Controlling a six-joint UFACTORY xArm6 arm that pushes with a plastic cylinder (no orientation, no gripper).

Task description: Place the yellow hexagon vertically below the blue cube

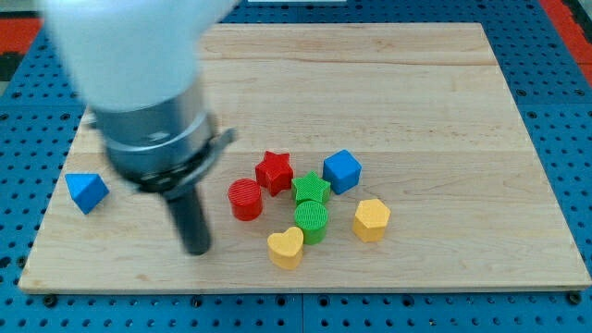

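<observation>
Pale wooden surface (444, 111) fills most of the single camera view, resting on a blue perforated base (564, 139) that shows around its edges.

No claw exists on this arm, so nothing can be open, closed or gripping; it ends in a dark rod, and my tip (197, 251) rests on the wood near the surface's bottom edge, left of centre. The arm's blurred body covers the top-left corner.

Blocks cluster in the lower middle. The yellow hexagon (371, 219) lies at the right end of that cluster, close to the bottom edge. The blue cube (341, 171) sits just up and to the left of it, close but apart. Between my tip and the hexagon lie a red cylinder (245, 199), a red star (274, 171), a green star-like block (311, 189), a green cylinder (312, 222) and a yellow heart (286, 247). A blue triangular block (87, 191) stands alone near the left edge.

What matters for the coming move: the hexagon is well to the right of my tip, with the cluster in between, and it is already lower than the cube but offset slightly toward the right edge. I judge it needs only a short leftward nudge, so my tip would have to come round to the hexagon's right side first, probably along the bottom edge to avoid the heart.
</observation>
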